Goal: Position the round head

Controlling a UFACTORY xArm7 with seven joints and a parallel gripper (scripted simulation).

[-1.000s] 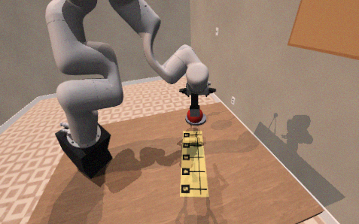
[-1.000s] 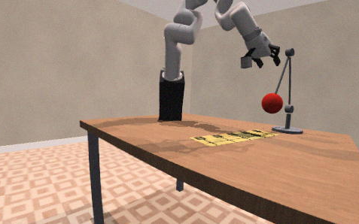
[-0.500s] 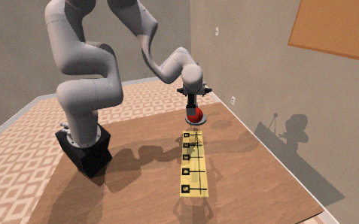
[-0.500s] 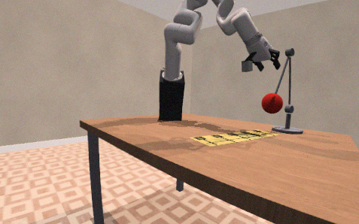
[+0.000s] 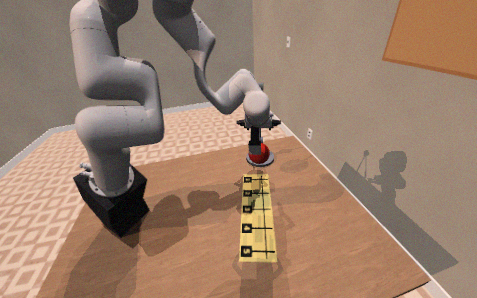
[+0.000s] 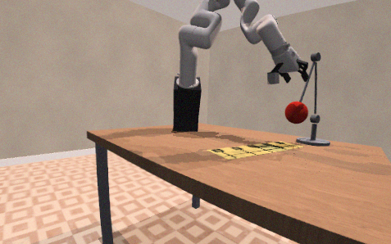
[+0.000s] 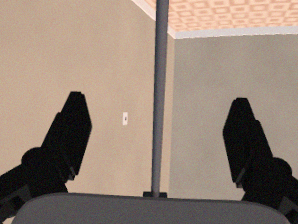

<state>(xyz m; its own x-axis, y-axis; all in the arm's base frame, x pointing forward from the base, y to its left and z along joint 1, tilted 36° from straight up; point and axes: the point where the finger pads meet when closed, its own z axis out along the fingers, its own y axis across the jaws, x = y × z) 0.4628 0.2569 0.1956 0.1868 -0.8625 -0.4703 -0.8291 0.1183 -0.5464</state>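
The lamp stands with its round foot (image 5: pixel 260 160) (image 6: pixel 313 142) on the bench at the far end of the yellow strip (image 5: pixel 258 217) (image 6: pixel 255 150). Its red round head (image 5: pixel 262 152) (image 6: pixel 297 112) hangs above the bench close to the foot, near the strip's foot end. The thin upper rod (image 6: pixel 307 79) (image 7: pixel 157 90) runs from the top joint (image 6: pixel 315 56) down to the head. My gripper (image 5: pixel 257 131) (image 6: pixel 291 73) (image 7: pixel 157 111) is open, high up by that rod. In the wrist view the rod lies between the two spread fingers, touching neither.
Mark 1 (image 5: pixel 261 179) is nearest the foot, the last mark (image 5: pixel 264 250) nearest the bench's front edge. The arm's black base (image 5: pixel 111 197) stands at the bench's left side. A wall runs close behind the lamp.
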